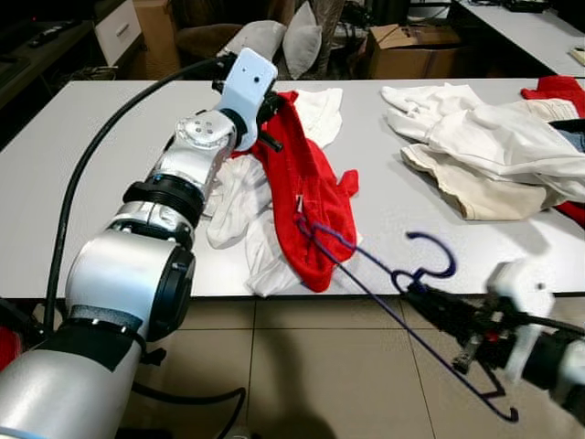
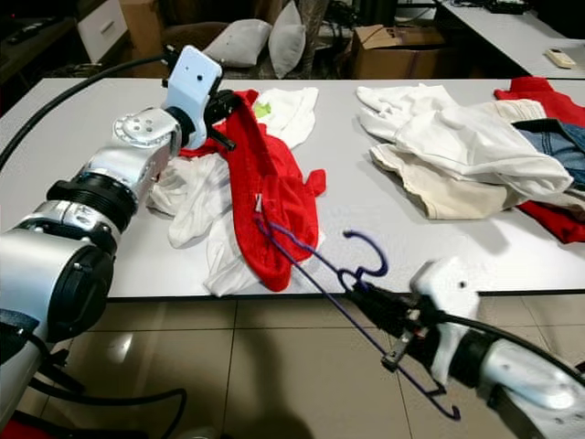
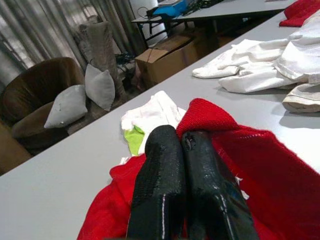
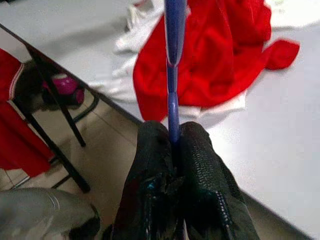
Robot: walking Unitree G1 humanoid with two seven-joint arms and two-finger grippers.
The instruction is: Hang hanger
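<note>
The blue hanger (image 1: 384,302) runs on a long slant from the right gripper (image 1: 422,300), low off the counter's (image 1: 73,183) front edge, up and leftward to the red garment (image 1: 306,197), where its far tip seems to just reach the cloth. The right gripper is pinched tight on the wire by the hook. The left gripper (image 1: 267,110), closed on the garment's upper edge, holds it up over the white clothes (image 1: 242,206).

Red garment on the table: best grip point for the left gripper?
The raised top edge of the red garment, from the robot's left, where the left gripper is pinching it. That lifted fold stands clear of the table; the low end is by the blue hanger in the right gripper.
</note>
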